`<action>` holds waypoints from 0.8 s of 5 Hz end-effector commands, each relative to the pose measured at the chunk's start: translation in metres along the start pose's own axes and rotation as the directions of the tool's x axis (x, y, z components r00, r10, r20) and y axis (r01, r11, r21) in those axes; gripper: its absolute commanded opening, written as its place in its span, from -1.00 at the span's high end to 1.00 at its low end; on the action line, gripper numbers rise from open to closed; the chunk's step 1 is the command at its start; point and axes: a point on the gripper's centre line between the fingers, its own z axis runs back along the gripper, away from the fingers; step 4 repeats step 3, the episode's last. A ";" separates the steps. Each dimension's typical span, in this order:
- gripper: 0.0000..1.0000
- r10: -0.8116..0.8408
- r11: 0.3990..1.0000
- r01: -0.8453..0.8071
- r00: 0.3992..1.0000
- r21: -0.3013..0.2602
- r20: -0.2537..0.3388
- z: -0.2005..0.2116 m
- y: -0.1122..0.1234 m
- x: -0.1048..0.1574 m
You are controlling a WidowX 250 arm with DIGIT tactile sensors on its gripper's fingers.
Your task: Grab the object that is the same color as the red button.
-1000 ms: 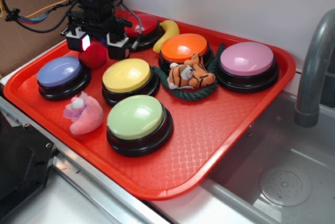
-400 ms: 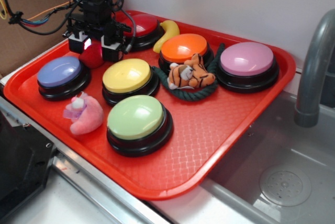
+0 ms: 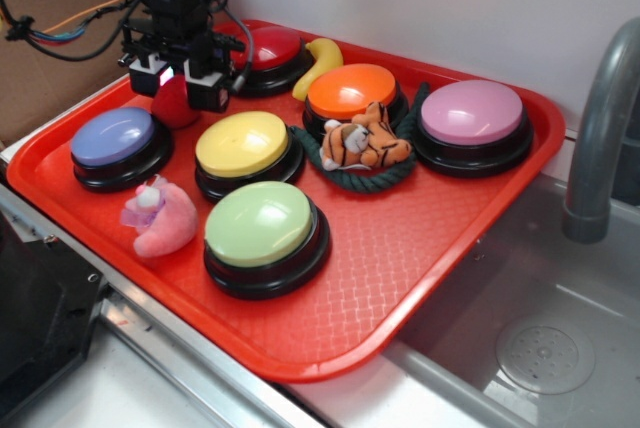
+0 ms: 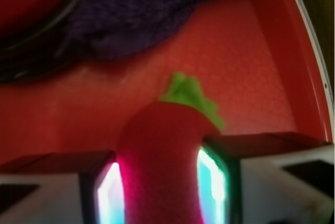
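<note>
**Red plush between my fingers, red button just beyond**

My gripper [image 4: 159, 195] is closed on the red object [image 4: 157, 145]. In the wrist view both pads [image 4: 107, 192] press its flanks with no gap showing. Its long axis runs straight out along the slot between my fingers, and a green tuft marks the far end past my fingertips. So it lies squarely between the fingers, not off to either side. In the exterior view the same red object [image 3: 172, 103] shows low between my gripper [image 3: 176, 96] tips. I cannot tell from there whether its underside touches the tray [image 3: 400, 248] or hangs just clear of it.

Just beyond the tuft there is bare tray floor. After that comes something dark and fuzzy that the wrist view blurs too much for me to name. The red button [image 3: 262, 48] sits close behind my fingers, its colour matching what I hold.

On the near side, the blue-purple button [image 3: 112, 138] and the yellow button [image 3: 243, 143] sit close under my fingers. Any sideways drift would meet their domes, so I judge that straight up is the free way out.

Farther off lie the pink plush toy [image 3: 160, 220], the green button [image 3: 262, 226], a banana [image 3: 320, 63], the orange button [image 3: 350, 90] and a tiger toy [image 3: 365, 143]. All of these are well apart from my grip.
</note>
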 end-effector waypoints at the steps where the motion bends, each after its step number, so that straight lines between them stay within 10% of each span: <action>1: 1.00 -0.224 0.950 0.258 0.955 -0.175 0.193 0.087 -0.046 -0.043; 4: 1.00 -0.229 0.945 0.266 0.953 -0.188 0.198 0.079 -0.054 -0.069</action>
